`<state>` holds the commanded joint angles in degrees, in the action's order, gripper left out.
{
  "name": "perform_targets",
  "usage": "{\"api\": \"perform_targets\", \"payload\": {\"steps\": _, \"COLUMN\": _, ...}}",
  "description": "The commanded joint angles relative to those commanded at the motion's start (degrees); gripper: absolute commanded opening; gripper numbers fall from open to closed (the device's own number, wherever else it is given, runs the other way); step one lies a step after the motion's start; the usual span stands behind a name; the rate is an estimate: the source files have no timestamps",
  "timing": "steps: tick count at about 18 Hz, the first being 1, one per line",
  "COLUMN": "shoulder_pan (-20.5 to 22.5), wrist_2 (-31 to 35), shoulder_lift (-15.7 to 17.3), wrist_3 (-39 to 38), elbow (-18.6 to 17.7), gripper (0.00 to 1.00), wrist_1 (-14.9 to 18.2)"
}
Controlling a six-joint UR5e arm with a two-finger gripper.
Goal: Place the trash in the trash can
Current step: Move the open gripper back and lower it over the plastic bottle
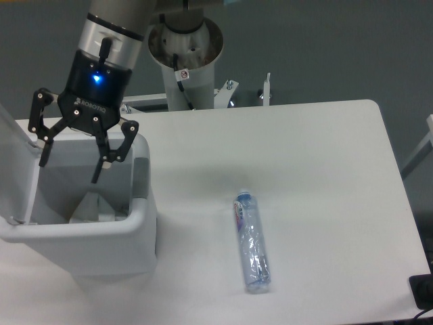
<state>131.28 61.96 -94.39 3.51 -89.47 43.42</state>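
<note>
The bag (90, 205) lies inside the bin (139, 223), a pale tented shape low against the near wall, and nothing grips it. The bottle (252, 245) lies flat on the table (325, 169), well apart from the bin to its right, blue cap toward the far edge and base toward us. Our gripper (67, 170) hangs over the bin's open mouth with its fingers spread wide and nothing between them; the lid (15, 152) stands up at the left. We judge the bag's half of the job done and the bottle's half not yet begun, so the step in hand is to get clear of the bin and go for the bottle. To do it well, we should lift straight up until the fingertips are above the rim, since one finger (103, 157) sits close to the left wall and a sideways move could catch it. Then we cross to the bottle and turn the wrist so the fingers close across its width, not along its length. We should aim for the middle of the body, near the label, so it hangs level. The clear plastic looks thin and crumpled, so it may flatten or roll under a hard squeeze; a centred, moderate grip seems safest.
</note>
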Motion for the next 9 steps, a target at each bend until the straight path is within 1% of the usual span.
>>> {"api": "perform_targets", "payload": {"steps": 1, "shoulder_pan": 2.55, "wrist_2": -0.26, "shoulder_lift": -0.18, "wrist_3": 0.18, "elbow": 0.17, "gripper": 1.00, "wrist_1": -0.17}}
{"api": "perform_targets", "payload": {"steps": 2, "shoulder_pan": 4.32, "wrist_2": -0.35, "shoulder_lift": -1.13, "wrist_3": 0.18, "elbow": 1.13, "gripper": 1.00, "wrist_1": -0.18}}
{"api": "perform_targets", "payload": {"steps": 5, "shoulder_pan": 9.24, "wrist_2": -0.52, "shoulder_lift": -5.70, "wrist_3": -0.44, "elbow": 6.22, "gripper": 1.00, "wrist_1": -0.09}}
{"api": "perform_targets", "payload": {"steps": 7, "shoulder_pan": 10.83, "wrist_2": -0.18, "shoulder_lift": -7.38, "wrist_3": -0.26, "elbow": 7.21, "gripper": 1.00, "wrist_1": -0.09}}
{"api": "perform_targets", "payload": {"steps": 9, "shoulder_pan": 12.94, "wrist_2": 1.05, "shoulder_lift": -10.01, "wrist_3": -0.18, "elbow": 7.21, "gripper": 1.00, "wrist_1": -0.09}}
